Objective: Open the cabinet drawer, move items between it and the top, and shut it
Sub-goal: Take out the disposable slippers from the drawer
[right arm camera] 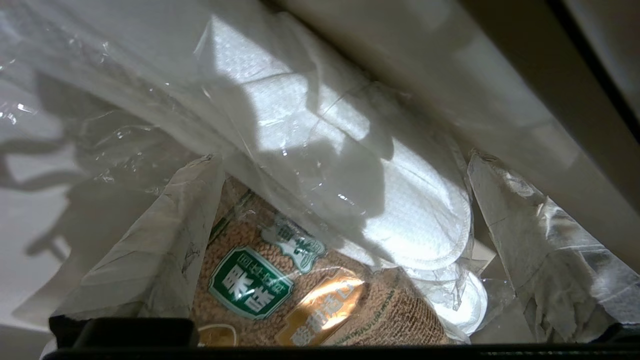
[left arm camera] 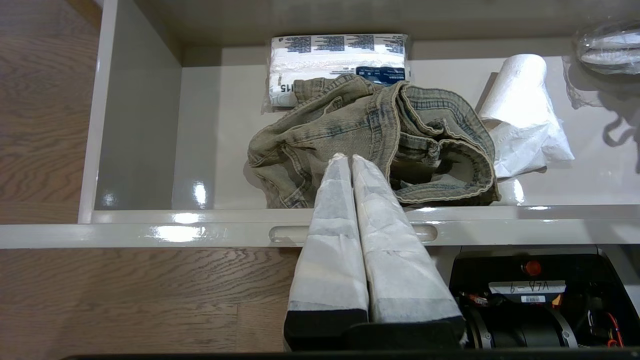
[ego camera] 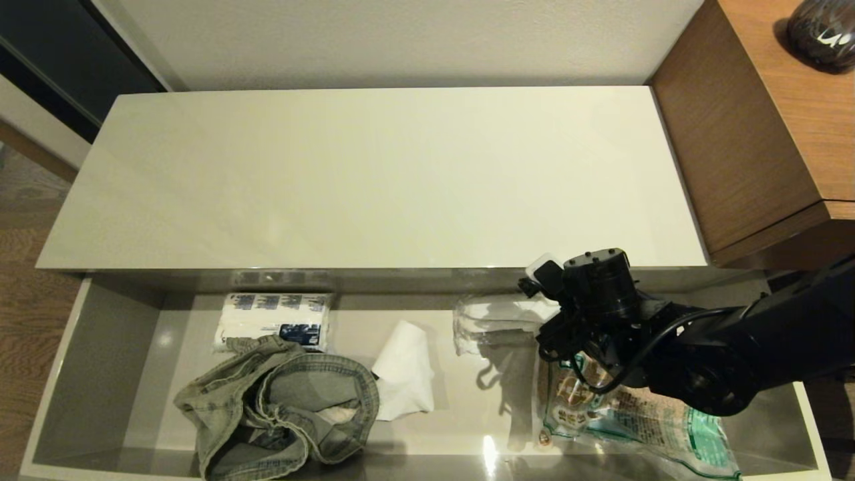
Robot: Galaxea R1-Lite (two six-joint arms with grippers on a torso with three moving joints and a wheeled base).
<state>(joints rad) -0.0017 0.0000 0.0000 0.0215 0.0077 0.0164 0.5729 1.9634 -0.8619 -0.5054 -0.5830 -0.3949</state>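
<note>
The cabinet drawer point(ego camera: 100, 361) is pulled out below the bare top point(ego camera: 374, 180). In the drawer's left part lies the crumpled grey-green denim garment point(ego camera: 280, 407) point(left arm camera: 350, 125). The plastic-wrapped white slippers point(ego camera: 487, 321) point(right arm camera: 400, 200) rest at the back right. My right arm's wrist point(ego camera: 594, 287) reaches down into the drawer over them. The right gripper point(right arm camera: 342, 160) is open, its fingers either side of the slippers' rounded end; nothing is held. My left gripper point(left arm camera: 350, 159) is shut and empty, hanging before the drawer's front edge.
A brown-and-green food packet point(ego camera: 634, 421) point(right arm camera: 270, 280) lies under the right arm, partly beneath the slippers. A blue-and-white paper pack point(ego camera: 274, 321) and a white paper roll point(ego camera: 404, 374) sit in the drawer. A wooden desk point(ego camera: 768, 133) stands at the right.
</note>
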